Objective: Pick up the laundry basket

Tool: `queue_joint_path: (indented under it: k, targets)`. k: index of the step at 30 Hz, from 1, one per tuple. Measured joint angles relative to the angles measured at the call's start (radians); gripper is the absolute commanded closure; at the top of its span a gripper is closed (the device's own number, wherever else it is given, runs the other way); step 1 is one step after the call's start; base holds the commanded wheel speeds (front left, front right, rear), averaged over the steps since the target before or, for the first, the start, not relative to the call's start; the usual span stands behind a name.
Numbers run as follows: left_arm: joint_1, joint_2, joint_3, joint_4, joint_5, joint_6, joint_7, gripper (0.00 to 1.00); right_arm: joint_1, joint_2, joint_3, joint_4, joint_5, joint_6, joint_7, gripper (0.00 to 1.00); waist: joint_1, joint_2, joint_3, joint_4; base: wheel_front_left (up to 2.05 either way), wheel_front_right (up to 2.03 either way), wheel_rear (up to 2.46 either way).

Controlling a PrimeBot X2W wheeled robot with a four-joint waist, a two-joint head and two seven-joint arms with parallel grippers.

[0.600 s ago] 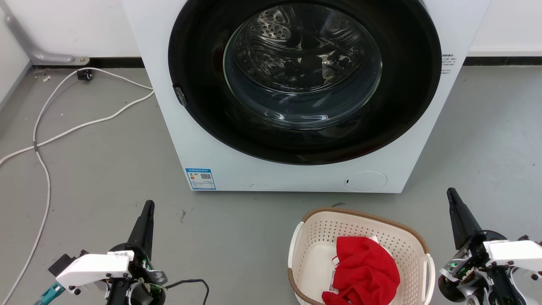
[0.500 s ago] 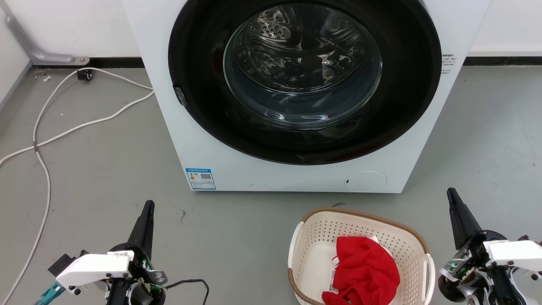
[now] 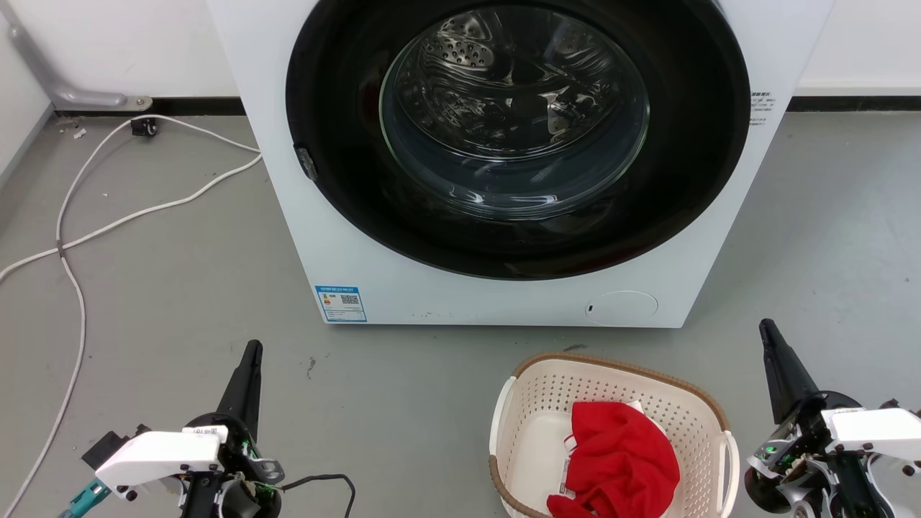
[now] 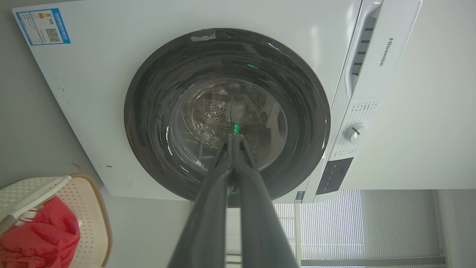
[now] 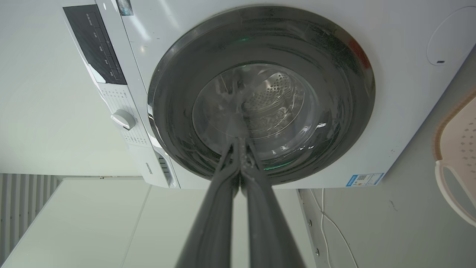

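Laundry basket (image 3: 554, 394): stands on the grey floor (image 3: 180, 288), just in front of the washer (image 3: 432, 295), below its lower right part; the head view's lower edge cuts off its near side.
Basket contents: a red garment (image 3: 619, 457) lies bunched inside, roughly in the middle.
Left end effector (image 3: 252, 347): at lower left of the head view; fingers pressed together to the tips, holding nothing. The basket lies well apart to its right, across bare floor.
Right end effector (image 3: 765, 327): at lower right of the head view; fingers pressed together, holding nothing. The basket lies near it on its left, its right handle (image 3: 732, 460) closest; no contact.
Left handle (image 3: 498, 417): white, on the basket's side facing the left end effector.
Washer door: round, dark, glass centre, facing both end effectors.
Cable (image 3: 72, 237): white, on the floor left of the washer.
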Motion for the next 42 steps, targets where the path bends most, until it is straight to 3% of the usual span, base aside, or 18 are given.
queue_joint_path:
  k: [12,13,23,37,42]
  targets:
    - [0.000,0.000,0.000,0.000,0.000,0.000,0.000,1.00,0.000,0.000,0.000,0.000,0.000,0.000,0.000,1.00,0.0000,0.0000,0.000,0.000,0.00,0.00,0.00]
    - [0.001,0.000,0.000,0.004,0.000,0.000,0.000,0.00,0.000,0.000,0.000,0.005,0.000,0.000,0.000,0.00,0.0000,0.0000,0.000,0.000,0.00,0.00,0.00]
    - [0.038,-0.004,-0.009,0.012,0.040,0.002,-0.035,0.00,0.033,0.003,-0.003,0.032,-0.029,0.000,-0.031,0.00,0.0000,0.0000,0.001,-0.001,0.00,0.00,0.00]
    - [0.038,-0.004,-0.047,-0.084,0.347,0.043,-0.097,0.00,0.054,0.003,0.001,-0.081,-0.376,0.000,-0.097,0.00,0.0000,0.0000,0.006,-0.004,0.00,0.00,0.00]
    - [0.039,-0.004,-0.075,-0.114,0.477,0.069,-0.120,0.00,0.059,0.003,0.028,-0.127,-0.548,0.000,-0.120,0.00,0.0001,0.0000,0.009,-0.006,0.00,0.00,0.00]
